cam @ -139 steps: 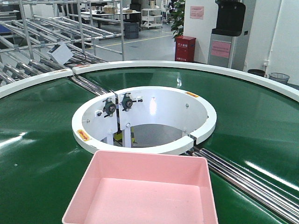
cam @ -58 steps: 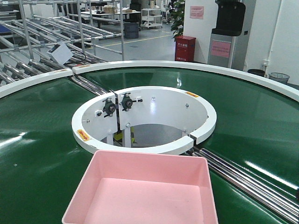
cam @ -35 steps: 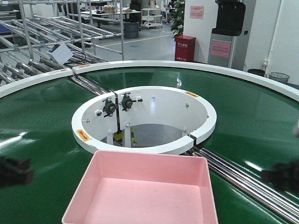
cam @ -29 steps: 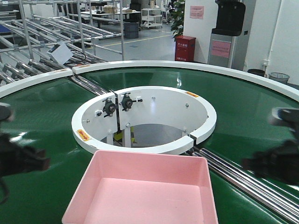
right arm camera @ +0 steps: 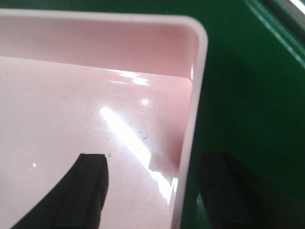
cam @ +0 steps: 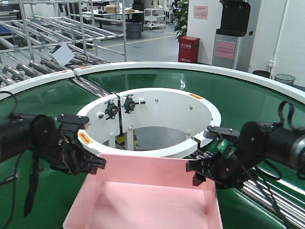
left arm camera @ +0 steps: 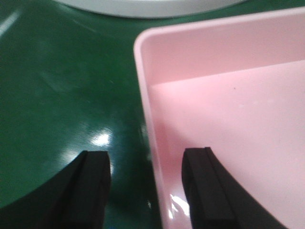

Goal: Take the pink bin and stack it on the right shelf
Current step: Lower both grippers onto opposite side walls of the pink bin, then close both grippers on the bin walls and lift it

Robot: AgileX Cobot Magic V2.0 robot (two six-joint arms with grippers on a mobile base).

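Observation:
The pink bin sits on the green conveyor at the near edge, open side up and empty. My left gripper is open at the bin's far left corner. In the left wrist view its jaws straddle the bin's left wall, one finger outside over the belt and one inside. My right gripper is open at the far right corner. In the right wrist view its jaws straddle the bin's right wall the same way. Neither pair of jaws is closed on the wall. The right shelf is out of view.
The green round conveyor curves around a white inner ring with an open well. Steel rollers run diagonally at the right of the bin. Metal roller racks stand at the back left.
Both arms have come into view from the sides and moved in to the bin's far corners. The bin has not moved.

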